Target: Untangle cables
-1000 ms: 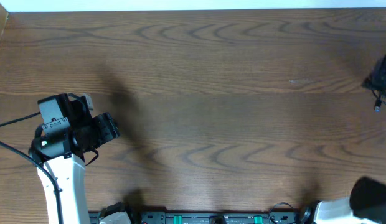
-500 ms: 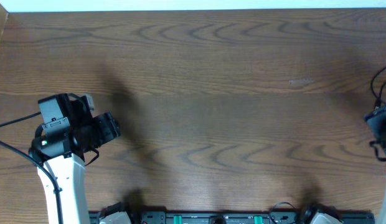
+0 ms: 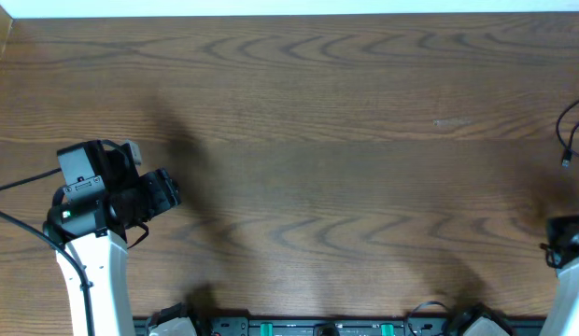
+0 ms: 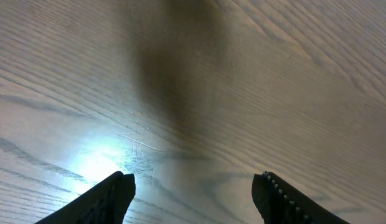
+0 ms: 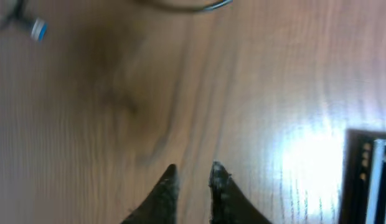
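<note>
**One cable at the far right, both grippers empty**

Counted: two arms, two grippers, one cable (image 3: pixel 562 131), one plug (image 5: pixel 36 28) in sight at its end.

Left gripper (image 4: pixel 193 186): spread wide over bare wood, nothing between the fingers, nothing held. Parked well over on the left side of the table (image 3: pixel 317 140), far from the cable.

Right gripper (image 5: pixel 193 180): fingertips drawn close together, only a thin strip of wood showing between them, nothing gripped. Sits low at the right edge in the overhead view, near the cable but apart from it.

Surface: dark brown wood with strong wavy grain, matte, catching a bright glare patch under each wrist camera. Bordered along the far side by a pale white strip (image 3: pixel 289 7). Lined along the near edge by a black rail (image 3: pixel 317 328) with green fittings. Also a dark boxy thing with a pale rim (image 5: pixel 370 168) at the right of the right wrist view, too blurred to name.

Cable: thin and dark, lying on the wood at the extreme right, mostly cut off by the overhead frame. Shows there as two slim strands curving inward, one ending in a small tip. Appears from the right wrist as a dark arc at the top edge, with the plug off to the upper left, small, light-tipped and blurred. Cannot tell from so little of it whether any knot or crossing is there.
</note>
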{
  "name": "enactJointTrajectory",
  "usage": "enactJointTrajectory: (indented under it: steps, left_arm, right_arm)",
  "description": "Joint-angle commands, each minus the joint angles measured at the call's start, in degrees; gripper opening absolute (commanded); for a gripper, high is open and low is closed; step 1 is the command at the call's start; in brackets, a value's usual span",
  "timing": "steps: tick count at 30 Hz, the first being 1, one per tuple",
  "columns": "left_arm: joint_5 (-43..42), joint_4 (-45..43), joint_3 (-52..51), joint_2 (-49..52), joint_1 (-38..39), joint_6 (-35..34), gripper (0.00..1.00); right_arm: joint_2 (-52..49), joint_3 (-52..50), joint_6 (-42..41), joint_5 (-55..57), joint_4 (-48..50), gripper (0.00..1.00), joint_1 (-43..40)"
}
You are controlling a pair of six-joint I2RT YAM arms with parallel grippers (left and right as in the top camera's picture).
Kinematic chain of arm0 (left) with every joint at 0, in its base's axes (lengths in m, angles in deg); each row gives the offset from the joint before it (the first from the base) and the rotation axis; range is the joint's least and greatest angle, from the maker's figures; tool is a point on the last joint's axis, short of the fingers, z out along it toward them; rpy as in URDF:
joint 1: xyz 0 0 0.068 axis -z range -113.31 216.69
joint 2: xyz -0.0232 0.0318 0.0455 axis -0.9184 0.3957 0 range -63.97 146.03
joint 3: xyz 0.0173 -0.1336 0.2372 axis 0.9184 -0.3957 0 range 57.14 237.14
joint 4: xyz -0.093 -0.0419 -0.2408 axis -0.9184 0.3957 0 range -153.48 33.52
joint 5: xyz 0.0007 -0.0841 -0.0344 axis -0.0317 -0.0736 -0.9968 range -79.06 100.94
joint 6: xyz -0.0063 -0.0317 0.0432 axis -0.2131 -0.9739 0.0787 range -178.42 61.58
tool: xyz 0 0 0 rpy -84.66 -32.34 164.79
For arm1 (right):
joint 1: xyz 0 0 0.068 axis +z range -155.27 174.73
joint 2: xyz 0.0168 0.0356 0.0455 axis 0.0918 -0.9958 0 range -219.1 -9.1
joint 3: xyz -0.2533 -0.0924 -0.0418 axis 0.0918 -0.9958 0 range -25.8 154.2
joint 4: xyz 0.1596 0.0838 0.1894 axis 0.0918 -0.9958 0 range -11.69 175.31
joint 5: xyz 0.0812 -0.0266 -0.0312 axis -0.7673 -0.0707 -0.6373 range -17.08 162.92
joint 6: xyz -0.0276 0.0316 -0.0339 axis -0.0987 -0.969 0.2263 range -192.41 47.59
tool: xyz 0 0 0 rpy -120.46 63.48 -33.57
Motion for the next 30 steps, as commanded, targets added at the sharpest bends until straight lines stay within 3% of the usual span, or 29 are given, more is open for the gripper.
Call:
enactJointTrajectory:
  steps: [1, 2, 6, 11, 17, 30]
  left_arm:
    - [-0.9, 0.1, 0.3, 0.0, 0.1, 0.6, 0.66]
    - [-0.9, 0.1, 0.3, 0.0, 0.1, 0.6, 0.66]
    - [-0.9, 0.2, 0.3, 0.0, 0.1, 0.6, 0.67]
    - [-0.9, 0.2, 0.3, 0.0, 0.1, 0.5, 0.66]
    - [-0.9, 0.2, 0.3, 0.0, 0.1, 0.6, 0.66]
    - [-0.8, 0.2, 0.3, 0.0, 0.1, 0.6, 0.67]
  right_arm:
    - [0.2, -0.3, -5.2, 1.0, 0.2, 0.2, -6.0]
    - [0.1, -0.3, -6.1, 1.0, 0.4, 0.23, -7.6]
    - [-1.9, -0.3, -12.2, 0.9, 2.6, 0.15, -14.3]
    - [-6.7, -0.3, -12.6, 0.8, 8.8, 0.14, -18.6]
    - [-15.6, -0.3, -12.1, 3.3, 14.4, 0.01, -22.6]
    - [-27.2, -0.3, -10.0, 3.4, 28.9, 0.01, -27.4]
